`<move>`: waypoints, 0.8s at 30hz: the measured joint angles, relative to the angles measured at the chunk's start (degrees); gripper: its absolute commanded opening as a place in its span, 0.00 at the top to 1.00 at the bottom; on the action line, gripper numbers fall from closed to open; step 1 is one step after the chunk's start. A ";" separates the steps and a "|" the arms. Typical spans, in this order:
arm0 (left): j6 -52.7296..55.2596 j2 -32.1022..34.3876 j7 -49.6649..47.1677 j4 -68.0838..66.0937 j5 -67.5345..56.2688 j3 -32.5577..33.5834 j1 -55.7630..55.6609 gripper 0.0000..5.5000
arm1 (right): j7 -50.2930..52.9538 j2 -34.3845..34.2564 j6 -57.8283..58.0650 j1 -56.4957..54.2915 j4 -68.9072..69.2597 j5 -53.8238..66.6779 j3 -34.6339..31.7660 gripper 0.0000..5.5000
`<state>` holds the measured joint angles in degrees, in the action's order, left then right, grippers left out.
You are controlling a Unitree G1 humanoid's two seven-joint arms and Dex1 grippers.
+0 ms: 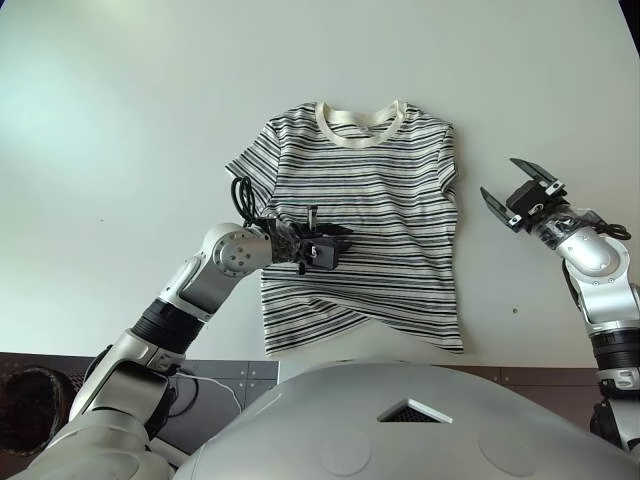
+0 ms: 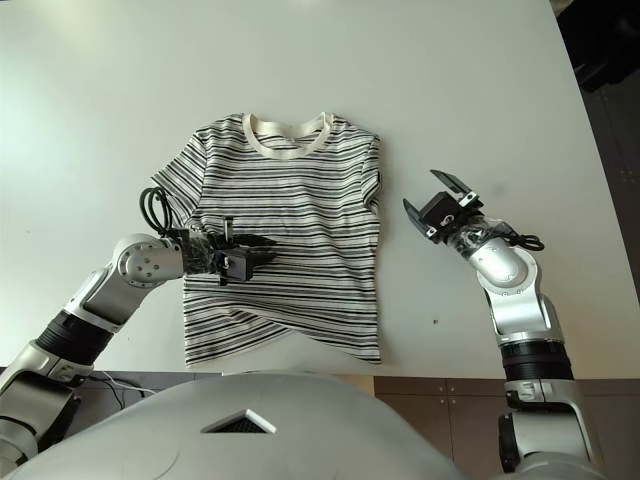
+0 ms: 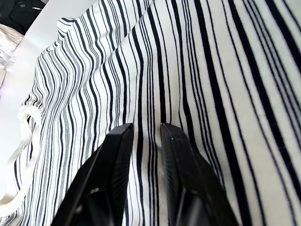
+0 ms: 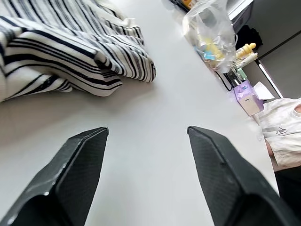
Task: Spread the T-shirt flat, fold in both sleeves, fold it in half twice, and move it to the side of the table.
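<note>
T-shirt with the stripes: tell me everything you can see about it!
The T-shirt is white with thin dark stripes and a plain cream collar, and it looks like soft knit cloth. It lies spread on the white table, collar away from the robot. The left sleeve sticks out, and the right one looks tucked in. The bottom hem is rumpled, with one corner folded across. The left gripper is low over its middle. The right gripper is open, beside it and apart.

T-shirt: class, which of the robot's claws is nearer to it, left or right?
Left. The left claw is above the T-shirt's striped front, near its middle. The right claw is open over bare table, apart from the shirt's edge.
</note>
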<state>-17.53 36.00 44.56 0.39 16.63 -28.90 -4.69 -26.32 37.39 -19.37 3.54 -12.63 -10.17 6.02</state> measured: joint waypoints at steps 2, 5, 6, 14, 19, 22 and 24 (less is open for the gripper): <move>-1.86 0.76 -0.29 -1.27 0.10 0.29 -0.08 0.80 | -0.91 -0.11 -1.20 -1.41 -1.85 -0.76 1.46 0.44; -4.39 1.81 -0.70 -3.45 0.49 0.61 -0.55 0.80 | -1.47 -1.93 -3.14 -7.10 -8.73 -0.96 3.70 0.54; -5.25 1.81 -0.75 -4.06 0.49 0.64 -0.81 0.80 | -1.52 -2.90 -3.64 -9.44 -11.70 -0.98 4.28 0.58; -5.47 1.81 -0.47 -4.57 0.48 0.68 -1.44 0.80 | -5.51 -5.56 -6.94 -17.10 -22.69 -0.79 7.10 0.89; -5.41 1.81 -0.05 -4.49 0.46 0.66 -1.73 0.80 | -6.50 -5.85 -8.24 -18.37 -24.92 -0.80 8.09 0.98; -5.17 1.79 -0.04 -4.25 0.46 0.66 -1.71 0.80 | -6.69 -5.86 -8.49 -18.99 -25.82 -0.78 8.11 0.98; -4.85 1.77 -0.07 -3.97 0.47 0.67 -1.58 0.80 | -6.70 -5.57 -8.39 -19.42 -26.25 -0.79 7.81 0.98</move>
<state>-22.38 37.77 44.48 -3.58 17.10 -28.22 -6.27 -33.02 31.82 -27.76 -15.87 -38.88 -10.96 13.83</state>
